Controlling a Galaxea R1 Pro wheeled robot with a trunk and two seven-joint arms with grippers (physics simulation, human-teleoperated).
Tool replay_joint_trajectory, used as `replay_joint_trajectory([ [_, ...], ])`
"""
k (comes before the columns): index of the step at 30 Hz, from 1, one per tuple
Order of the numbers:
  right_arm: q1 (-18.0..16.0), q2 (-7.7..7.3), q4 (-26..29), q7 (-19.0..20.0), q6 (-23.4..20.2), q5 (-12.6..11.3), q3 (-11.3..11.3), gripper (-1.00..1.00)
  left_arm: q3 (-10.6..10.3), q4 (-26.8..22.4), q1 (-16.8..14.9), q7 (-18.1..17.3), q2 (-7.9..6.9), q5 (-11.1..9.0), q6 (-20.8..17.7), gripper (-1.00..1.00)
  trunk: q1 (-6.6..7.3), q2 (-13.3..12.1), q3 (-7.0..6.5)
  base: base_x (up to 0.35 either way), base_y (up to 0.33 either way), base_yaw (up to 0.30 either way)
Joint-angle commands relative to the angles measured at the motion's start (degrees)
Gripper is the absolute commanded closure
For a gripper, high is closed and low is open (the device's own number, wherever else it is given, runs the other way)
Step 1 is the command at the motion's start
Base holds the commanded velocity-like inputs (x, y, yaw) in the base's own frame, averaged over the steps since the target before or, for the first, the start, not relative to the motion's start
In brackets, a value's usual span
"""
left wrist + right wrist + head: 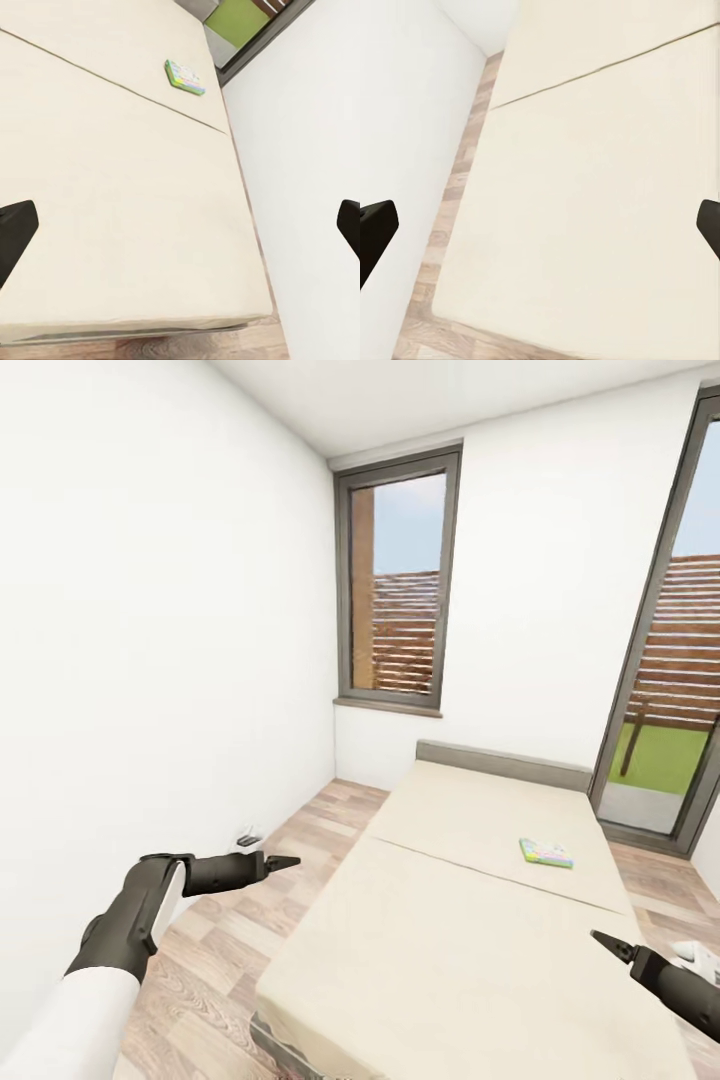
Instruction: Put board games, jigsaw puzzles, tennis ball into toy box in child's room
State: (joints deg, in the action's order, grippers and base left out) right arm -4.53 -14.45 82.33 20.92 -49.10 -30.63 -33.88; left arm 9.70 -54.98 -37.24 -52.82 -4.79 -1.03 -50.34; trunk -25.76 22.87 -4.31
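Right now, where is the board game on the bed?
In the head view the board game lies flat on the far right part of the bed, near the glass door.

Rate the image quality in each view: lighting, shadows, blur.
Head view: even, soft light, the bed casting almost no shadow; walls bend near the frame edges; the board game looks slightly soft. Left wrist view: the board game is blurry, its print unreadable. Right wrist view: flat, pale, low contrast on the bed.
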Motion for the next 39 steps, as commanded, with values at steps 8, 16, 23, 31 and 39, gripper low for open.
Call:
replay_joint_trajectory([
  [8, -0.04, -0.16, -0.37, 0.41, -0.37, 0.14, -0.63, -1.00, 0.16, -0.27, -0.02, 0.00, -0.06, -0.11, -0.39, -1.00, -0.02, 0.05, 0.76, 0.000, -0.149, -0.058],
  [16, -0.08, -0.28, -2.73, 0.54, -0.48, 0.10, -1.62, -1.00, 0.15, -0.45, -0.02, 0.00, -0.07, -0.11, -0.38, -1.00, -0.02, 0.05, 1.50, 0.000, -0.268, -0.077],
  [23, -0.18, -0.28, -4.49, 1.77, -0.49, 0.12, -4.02, -1.00, 0.15, -0.52, -0.02, 0.00, -0.11, -0.11, -0.38, -1.00, -0.02, 0.05, 2.15, 0.000, -0.232, -0.080],
  [31, -0.17, -0.16, -4.72, 4.00, -0.32, 0.19, -4.74, -1.00, 0.12, -1.20, -0.02, 0.00, -0.12, -0.11, -0.45, -1.00, -0.02, 0.05, 2.56, 0.000, -0.218, -0.046],
  [39, -0.14, -0.14, -4.79, 4.57, -0.27, 0.17, -4.83, -1.00, 0.09, -1.50, -0.02, 0.00, -0.20, -0.11, -0.48, -1.00, -0.02, 0.05, 2.51, 0.000, -0.054, -0.172],
])
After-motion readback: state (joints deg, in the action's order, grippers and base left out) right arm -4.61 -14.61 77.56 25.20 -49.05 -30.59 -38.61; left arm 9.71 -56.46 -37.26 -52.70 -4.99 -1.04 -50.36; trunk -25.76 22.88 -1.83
